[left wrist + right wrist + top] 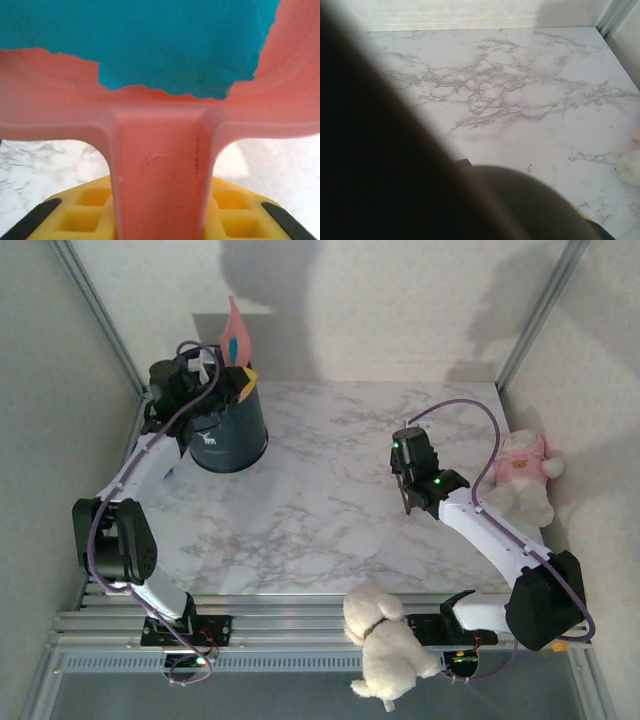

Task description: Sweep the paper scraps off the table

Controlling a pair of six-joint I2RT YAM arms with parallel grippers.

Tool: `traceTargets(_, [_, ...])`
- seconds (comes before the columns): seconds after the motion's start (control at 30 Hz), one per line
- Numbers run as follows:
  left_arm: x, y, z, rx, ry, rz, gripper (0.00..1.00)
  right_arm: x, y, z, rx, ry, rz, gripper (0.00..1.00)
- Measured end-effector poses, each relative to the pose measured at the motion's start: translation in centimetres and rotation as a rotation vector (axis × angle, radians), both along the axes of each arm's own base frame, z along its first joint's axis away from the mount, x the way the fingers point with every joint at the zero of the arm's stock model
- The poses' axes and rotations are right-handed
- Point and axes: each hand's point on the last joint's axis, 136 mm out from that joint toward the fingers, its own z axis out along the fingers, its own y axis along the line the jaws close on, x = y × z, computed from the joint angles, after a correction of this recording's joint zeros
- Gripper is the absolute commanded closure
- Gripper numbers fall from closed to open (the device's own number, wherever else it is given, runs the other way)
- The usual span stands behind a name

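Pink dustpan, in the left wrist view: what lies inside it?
Inside the pink dustpan lies teal-blue paper with ragged edges, spread over its far part. Whatever lies beneath that paper is covered.

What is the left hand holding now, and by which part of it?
The pink dustpan, gripped by its handle.

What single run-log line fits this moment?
left gripper: holds pink dustpan at bin | teal scrap: inside | right gripper: partly open over table
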Motion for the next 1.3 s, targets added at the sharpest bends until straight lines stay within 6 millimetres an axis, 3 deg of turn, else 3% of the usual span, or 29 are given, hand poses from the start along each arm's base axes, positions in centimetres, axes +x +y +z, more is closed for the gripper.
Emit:
traceTargets(0.67, [-0.8, 0.7, 4.5, -0.399, -0.008, 0.0, 1.0, 0.0, 0.0, -0.2, -0.001, 0.006, -0.001, 1.0])
traceTargets(1.07, [-0.4, 1.5, 3.4, -0.573, 0.05, 0.003, 1.0, 0.1, 0.0, -0.4, -0.003, 0.011, -0.001, 1.0])
traceTargets(1.3, [-0.2, 1.6, 3.1, -0.59, 0.06, 0.009, 1.0, 0.1, 0.0, -0.4, -0.004, 0.012, -0.002, 1.0])
